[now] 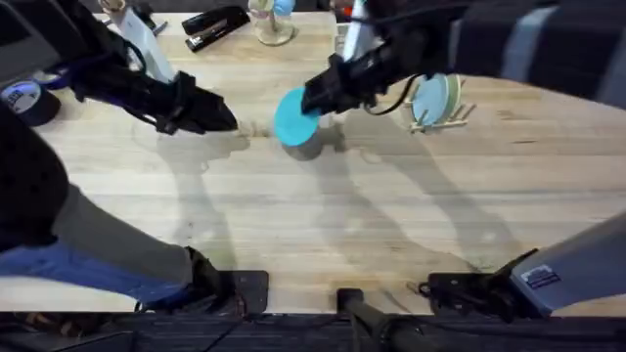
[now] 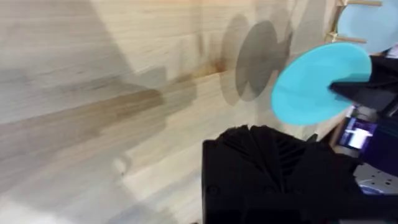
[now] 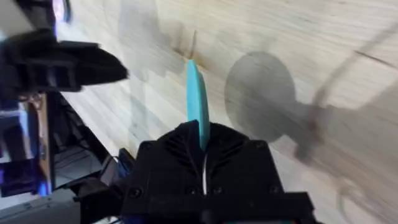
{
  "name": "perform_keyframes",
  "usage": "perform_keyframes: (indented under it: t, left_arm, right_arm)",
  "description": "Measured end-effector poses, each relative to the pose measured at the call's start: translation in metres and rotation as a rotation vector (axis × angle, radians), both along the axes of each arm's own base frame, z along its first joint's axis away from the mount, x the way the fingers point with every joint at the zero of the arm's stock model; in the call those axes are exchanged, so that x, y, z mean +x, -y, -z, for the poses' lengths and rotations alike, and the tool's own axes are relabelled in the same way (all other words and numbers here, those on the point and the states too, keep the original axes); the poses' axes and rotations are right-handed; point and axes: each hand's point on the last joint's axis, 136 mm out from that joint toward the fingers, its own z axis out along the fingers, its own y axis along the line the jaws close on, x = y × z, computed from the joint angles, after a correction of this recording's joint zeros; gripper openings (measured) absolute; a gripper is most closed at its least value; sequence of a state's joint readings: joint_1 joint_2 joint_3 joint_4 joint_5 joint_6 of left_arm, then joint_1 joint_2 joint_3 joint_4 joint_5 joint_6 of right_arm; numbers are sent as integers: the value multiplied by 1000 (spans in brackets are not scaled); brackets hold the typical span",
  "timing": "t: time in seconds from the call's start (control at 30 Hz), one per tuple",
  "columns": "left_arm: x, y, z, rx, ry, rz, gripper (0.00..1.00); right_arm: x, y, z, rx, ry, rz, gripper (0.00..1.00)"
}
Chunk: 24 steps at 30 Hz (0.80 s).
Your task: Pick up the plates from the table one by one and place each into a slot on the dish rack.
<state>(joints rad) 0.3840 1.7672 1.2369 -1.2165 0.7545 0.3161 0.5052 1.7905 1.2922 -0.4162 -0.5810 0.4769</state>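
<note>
The overhead camera looks down and forward over the light wooden plank table (image 1: 323,215). Each wrist camera sits close above the boards, and all three views share the bright turquoise round plate (image 1: 293,118) (image 2: 320,82) (image 3: 196,102).

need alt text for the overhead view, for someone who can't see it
The right gripper holds a turquoise plate lifted above the wooden table, a little way from the small dish rack, which already has a pale plate standing in it. The left gripper hovers empty on the plate's other side.
</note>
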Motion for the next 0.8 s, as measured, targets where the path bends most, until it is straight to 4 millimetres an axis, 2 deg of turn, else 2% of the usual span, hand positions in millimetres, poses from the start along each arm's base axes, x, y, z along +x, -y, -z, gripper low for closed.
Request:
perform_keyframes:
  t: [0.2,0.6,0.8]
  left_arm:
    - [-6,-2,-46,87,132,16,40]
    - [-65,1,-117,314,311,14,40]
    - [-91,7,-146,399,440,-3,39]
  right_arm:
    - [-3,37,-27,-55,75,7,30]
    - [-11,121,-111,-218,385,124,30]
    - [-27,165,-138,-336,494,193,30]
